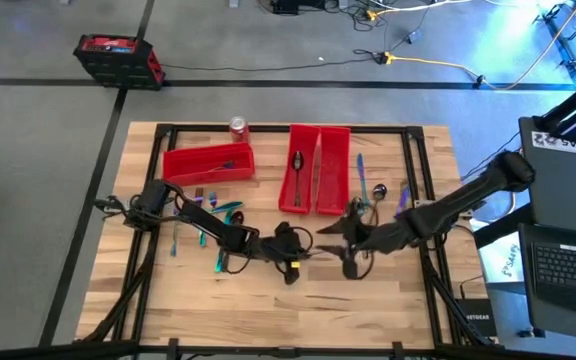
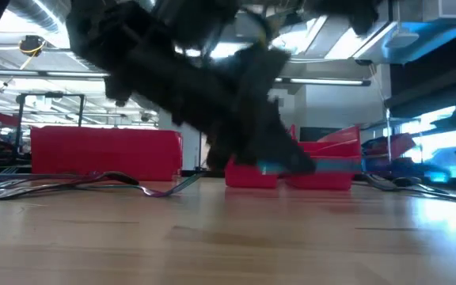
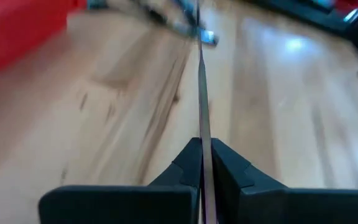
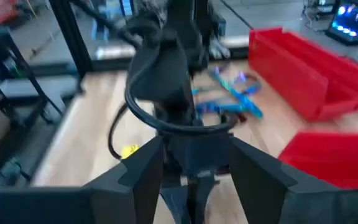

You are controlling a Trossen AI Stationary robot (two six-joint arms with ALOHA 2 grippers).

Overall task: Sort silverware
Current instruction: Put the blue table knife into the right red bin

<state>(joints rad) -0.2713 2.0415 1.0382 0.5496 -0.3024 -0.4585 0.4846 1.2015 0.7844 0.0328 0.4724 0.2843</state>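
My left gripper [image 1: 306, 250] is over the middle of the table, shut on one slender piece of silverware [image 3: 202, 93]. The left wrist view shows it edge-on, so I cannot tell which kind it is. My right gripper [image 4: 197, 180] faces it from the table's right side and is part open, its fingers a little apart with the left arm's hand beyond them. More loose silverware [image 1: 213, 210] lies flat on the wood left of centre, and more [image 1: 373, 190] right of the bins. A dark spoon [image 1: 297, 165] lies inside the middle red bin [image 1: 290, 190]. My left gripper pinches the silverware piece between its two fingers [image 3: 185, 165] at one end [image 3: 202, 134]. The piece runs straight on from the fingers, along them, toward its free end [image 3: 205, 38]. It shows above the wood; I cannot tell whether its free end touches anything.
Three long red bins stand toward the far edge: a slanted one [image 1: 208, 163] at the left and two side by side, the second [image 1: 334, 170] on the right. A red soda can [image 1: 238, 127] stands at the far edge. Bare wood stretches toward the near edge [image 1: 268, 310].
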